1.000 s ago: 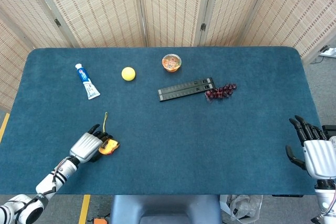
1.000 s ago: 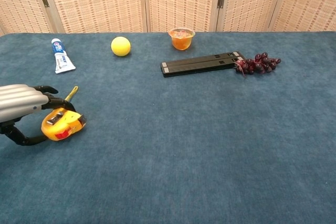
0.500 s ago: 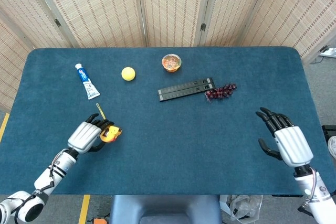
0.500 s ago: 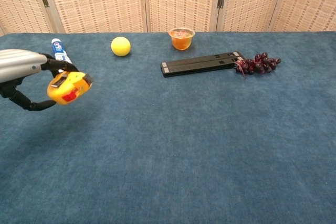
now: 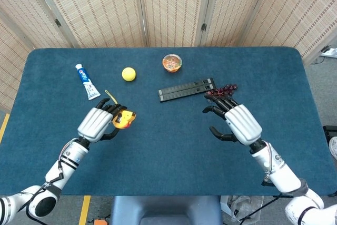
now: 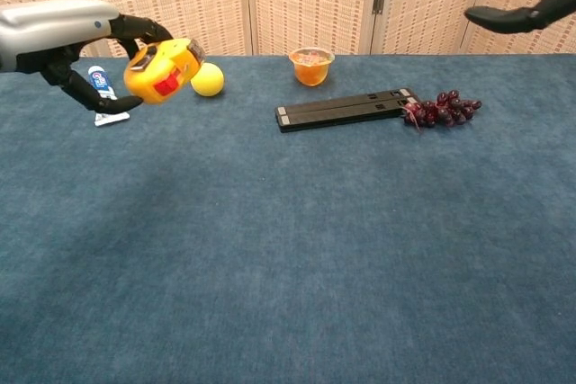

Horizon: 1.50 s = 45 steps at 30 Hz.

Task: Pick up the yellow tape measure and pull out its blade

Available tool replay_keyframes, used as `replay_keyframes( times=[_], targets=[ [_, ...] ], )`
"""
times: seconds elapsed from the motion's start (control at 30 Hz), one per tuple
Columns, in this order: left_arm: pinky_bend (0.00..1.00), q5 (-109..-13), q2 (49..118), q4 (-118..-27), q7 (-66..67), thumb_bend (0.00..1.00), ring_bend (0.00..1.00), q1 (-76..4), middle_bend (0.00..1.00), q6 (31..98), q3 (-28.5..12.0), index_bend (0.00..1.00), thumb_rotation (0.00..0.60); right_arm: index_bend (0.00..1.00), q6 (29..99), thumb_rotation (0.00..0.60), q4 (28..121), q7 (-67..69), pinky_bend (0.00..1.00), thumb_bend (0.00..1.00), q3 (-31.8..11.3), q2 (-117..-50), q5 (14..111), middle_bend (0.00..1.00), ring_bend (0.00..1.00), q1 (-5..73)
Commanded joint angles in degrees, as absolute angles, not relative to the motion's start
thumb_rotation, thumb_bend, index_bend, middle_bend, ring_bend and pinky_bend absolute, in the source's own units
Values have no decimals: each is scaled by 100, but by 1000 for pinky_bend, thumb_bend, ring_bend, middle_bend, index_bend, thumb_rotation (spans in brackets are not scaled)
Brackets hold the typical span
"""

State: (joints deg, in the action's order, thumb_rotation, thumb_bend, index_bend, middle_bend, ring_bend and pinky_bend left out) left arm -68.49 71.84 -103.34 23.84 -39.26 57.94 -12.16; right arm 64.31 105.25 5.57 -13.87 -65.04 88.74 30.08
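My left hand (image 5: 98,124) (image 6: 63,38) grips the yellow tape measure (image 5: 125,119) (image 6: 162,71), lifted well above the table at the left. The measure has a red patch on its side, and a yellow strap (image 5: 110,96) sticks out behind it. No blade shows drawn out. My right hand (image 5: 238,122) hovers open over the middle right of the table, fingers spread and pointing toward the left hand. In the chest view only its dark fingertips (image 6: 504,15) show at the top right corner.
On the blue table (image 5: 174,156) lie a toothpaste tube (image 5: 86,81), a yellow ball (image 5: 128,74), a small cup of orange food (image 5: 172,62), a black bar (image 5: 186,89) and a bunch of dark grapes (image 5: 221,91), all along the far half. Woven screens stand behind.
The left hand has raised the tape measure off the table and carried it up toward the middle. The right hand has swung in from the right edge toward the centre, still open.
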Motion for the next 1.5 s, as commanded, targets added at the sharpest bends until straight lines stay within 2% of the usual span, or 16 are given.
replay_keyframes(
  times=[0.03, 0.33, 0.53, 0.77, 1.5],
  targets=[
    [136, -6538, 7254, -10551, 2697, 441, 314, -4082, 414, 5843, -1329, 432, 600, 393, 5870, 600, 10586, 493, 191, 426, -1640, -6795, 8279, 164, 150, 3427],
    [128, -6013, 7441, -10991, 3304, 442, 315, -4363, 414, 6058, -1405, 430, 600, 404, 5035, 600, 10390, -67, 191, 425, -1987, -7365, 7142, 164, 141, 4353],
    [117, -5829, 7545, -11132, 3649, 442, 314, -4518, 413, 6202, -1358, 428, 600, 404, 4759, 600, 10193, -327, 191, 425, -2121, -7681, 6538, 164, 135, 4839],
    [115, -5761, 7630, -11199, 3813, 442, 314, -4590, 414, 6399, -1300, 427, 600, 420, 4732, 600, 10035, -497, 191, 425, -2169, -7914, 6162, 165, 136, 5162],
    [103, -5718, 7614, -11248, 3758, 442, 312, -4662, 414, 6579, -1172, 426, 600, 448, 4715, 600, 9865, -546, 191, 417, -2036, -8068, 5719, 168, 137, 5530]
  ],
)
